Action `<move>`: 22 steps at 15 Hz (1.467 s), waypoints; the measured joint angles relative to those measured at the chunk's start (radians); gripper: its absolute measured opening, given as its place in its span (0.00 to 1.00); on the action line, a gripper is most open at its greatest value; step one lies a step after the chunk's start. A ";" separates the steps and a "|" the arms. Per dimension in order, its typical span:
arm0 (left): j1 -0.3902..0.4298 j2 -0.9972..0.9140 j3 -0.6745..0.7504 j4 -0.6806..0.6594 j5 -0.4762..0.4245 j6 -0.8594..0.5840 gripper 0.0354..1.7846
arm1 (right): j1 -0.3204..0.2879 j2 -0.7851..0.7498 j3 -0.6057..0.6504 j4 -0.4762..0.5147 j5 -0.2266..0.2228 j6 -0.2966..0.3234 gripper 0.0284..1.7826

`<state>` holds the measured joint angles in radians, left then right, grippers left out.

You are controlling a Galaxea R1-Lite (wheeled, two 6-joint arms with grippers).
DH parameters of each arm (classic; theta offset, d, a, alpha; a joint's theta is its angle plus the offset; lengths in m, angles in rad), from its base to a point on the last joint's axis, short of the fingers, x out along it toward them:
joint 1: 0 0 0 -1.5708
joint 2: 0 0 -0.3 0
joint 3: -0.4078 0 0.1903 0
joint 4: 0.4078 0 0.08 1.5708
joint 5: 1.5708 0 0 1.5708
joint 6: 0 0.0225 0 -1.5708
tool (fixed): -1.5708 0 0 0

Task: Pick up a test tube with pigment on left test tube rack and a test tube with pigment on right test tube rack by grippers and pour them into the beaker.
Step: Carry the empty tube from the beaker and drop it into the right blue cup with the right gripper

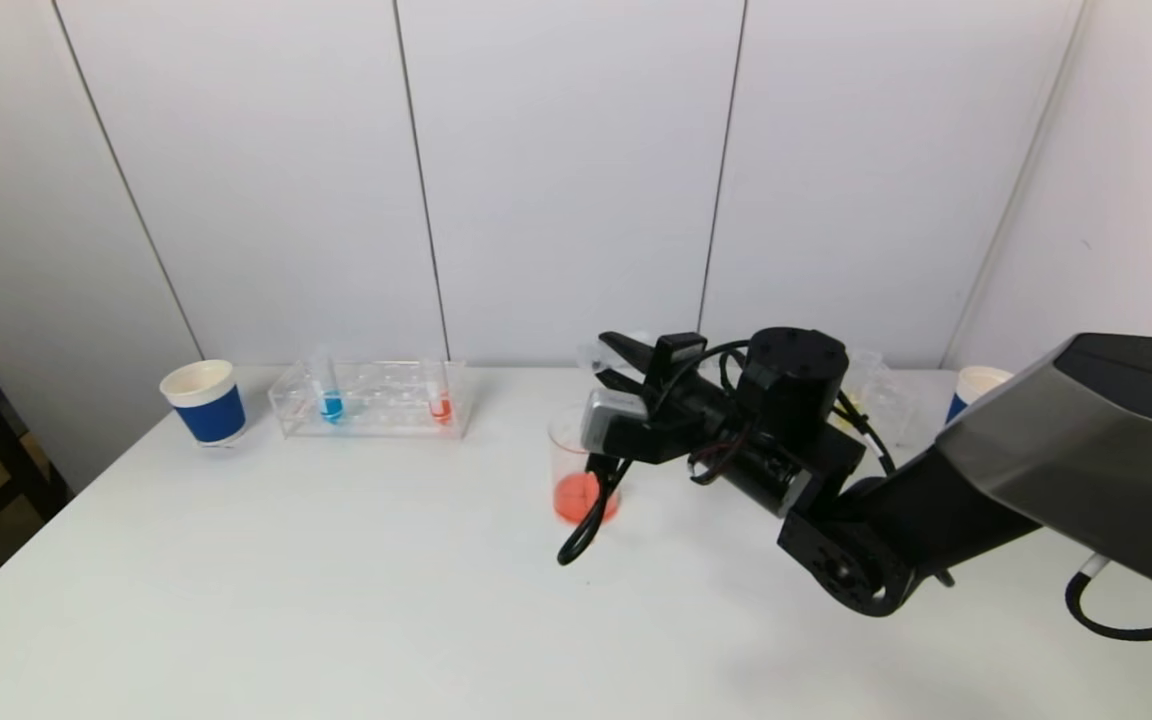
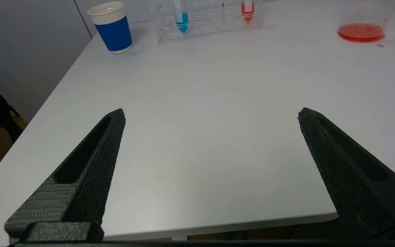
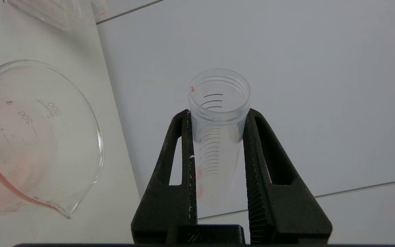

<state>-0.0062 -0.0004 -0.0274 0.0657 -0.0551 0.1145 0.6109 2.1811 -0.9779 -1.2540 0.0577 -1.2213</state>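
Observation:
My right gripper [image 1: 621,365] is shut on a clear graduated test tube [image 3: 219,103]. The tube looks empty apart from faint red traces and is held tipped just above and behind the glass beaker [image 1: 576,465]. The beaker holds red liquid at its bottom and also shows in the right wrist view [image 3: 36,137]. The left clear rack [image 1: 371,400] holds a blue-pigment tube [image 1: 331,402] and a red-pigment tube [image 1: 441,403]. My left gripper [image 2: 211,115] is open and empty, well above the table's near edge. The right rack [image 1: 881,395] is mostly hidden behind my right arm.
A blue paper cup [image 1: 206,402] stands left of the left rack. A second blue cup [image 1: 976,385] stands at the far right behind my right arm. A small red drop [image 2: 380,45] lies on the white table [image 1: 336,600] beside the beaker.

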 joint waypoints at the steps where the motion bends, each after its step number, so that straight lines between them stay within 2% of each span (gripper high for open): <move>1: 0.000 0.000 0.000 0.000 0.000 0.000 0.99 | -0.001 -0.004 -0.003 -0.003 -0.006 0.051 0.25; 4: 0.000 0.000 0.000 0.000 0.000 0.000 0.99 | -0.003 -0.019 -0.016 -0.019 -0.022 0.216 0.25; 8: 0.000 0.000 0.000 0.000 0.000 0.000 0.99 | -0.010 -0.063 -0.024 0.000 -0.094 0.417 0.25; 12: 0.000 0.000 0.000 0.000 0.000 0.000 0.99 | -0.020 -0.091 -0.038 0.000 -0.164 0.586 0.25; 15: 0.000 0.000 0.000 0.000 0.000 0.000 0.99 | -0.030 -0.119 -0.049 0.001 -0.207 0.676 0.25; 18: 0.000 0.000 0.000 0.000 0.000 0.000 0.99 | -0.073 -0.142 -0.083 0.017 -0.264 0.741 0.25; 21: 0.000 0.000 0.000 0.000 0.000 0.000 0.99 | -0.117 -0.184 -0.096 0.129 -0.285 0.827 0.25; 22: 0.000 0.000 0.000 0.000 0.000 0.000 0.99 | -0.124 -0.200 -0.100 0.176 -0.308 0.863 0.25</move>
<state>-0.0062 -0.0004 -0.0274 0.0657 -0.0551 0.1145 0.4868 1.9815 -1.0781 -1.0785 -0.2504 -0.3583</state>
